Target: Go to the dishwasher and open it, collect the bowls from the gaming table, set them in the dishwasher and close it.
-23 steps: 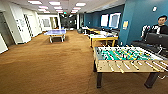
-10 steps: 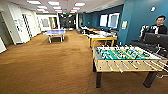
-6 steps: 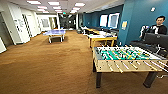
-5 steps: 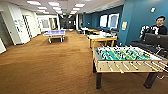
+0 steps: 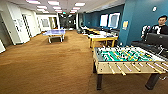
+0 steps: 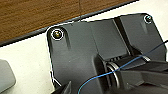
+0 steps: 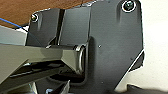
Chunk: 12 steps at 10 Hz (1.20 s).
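A long white-topped table with yellow edges and legs stands mid-room to the right, beyond the table-football table. From this distance I cannot tell whether anything lies on it, and I can make out no bowls. The dishwasher is out of view. In both wrist views my own dark plate and jointed bar sit over a white surface point(image 6: 25, 62), with a strip of brown carpet point(image 7: 15, 10) beyond.
A table-football table point(image 5: 125, 67) with a green field and rods stands close at the right front. A blue table-tennis table point(image 5: 54, 32) stands far back on the left. A person point(image 5: 161, 25) sits behind dark monitors point(image 5: 156, 40) by the teal wall. Brown carpet point(image 5: 50, 65) stretches ahead and left.
The whole head view has shifted only slightly, so the camera has barely moved. Nothing in the room has visibly moved.
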Motion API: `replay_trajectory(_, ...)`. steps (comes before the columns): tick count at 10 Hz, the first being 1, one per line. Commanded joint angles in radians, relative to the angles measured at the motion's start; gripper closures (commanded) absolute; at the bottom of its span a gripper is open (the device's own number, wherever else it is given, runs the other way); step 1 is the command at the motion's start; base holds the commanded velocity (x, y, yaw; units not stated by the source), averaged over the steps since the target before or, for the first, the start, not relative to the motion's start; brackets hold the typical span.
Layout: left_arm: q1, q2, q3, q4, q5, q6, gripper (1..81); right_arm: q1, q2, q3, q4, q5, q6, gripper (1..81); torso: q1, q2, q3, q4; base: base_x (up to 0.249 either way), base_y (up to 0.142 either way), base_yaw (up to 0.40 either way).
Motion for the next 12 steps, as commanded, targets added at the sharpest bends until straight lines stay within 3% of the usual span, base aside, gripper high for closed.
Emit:
replay_trajectory(1, -0.045, -0.007, -0.007, 0.000, 0.048, 0.000, 1.0, 0.036, 0.000, 0.001, -0.010, -0.051, -0.003, 1.0, 0.000, 0.000, 0.000, 0.000, 0.089, 0.000, 0.000)
replay_trajectory(7, -0.045, -0.010, -0.005, -0.001, 0.048, 0.000, 1.0, 0.038, 0.001, 0.001, -0.010, -0.051, -0.003, 1.0, 0.000, 0.000, 0.000, 0.000, 0.082, 0.000, 0.000)
replay_trajectory(12, -0.045, -0.011, -0.007, -0.001, 0.048, 0.000, 1.0, 0.038, 0.004, 0.001, -0.010, -0.051, -0.003, 1.0, 0.001, 0.000, 0.000, 0.000, 0.000, 0.029, 0.000)
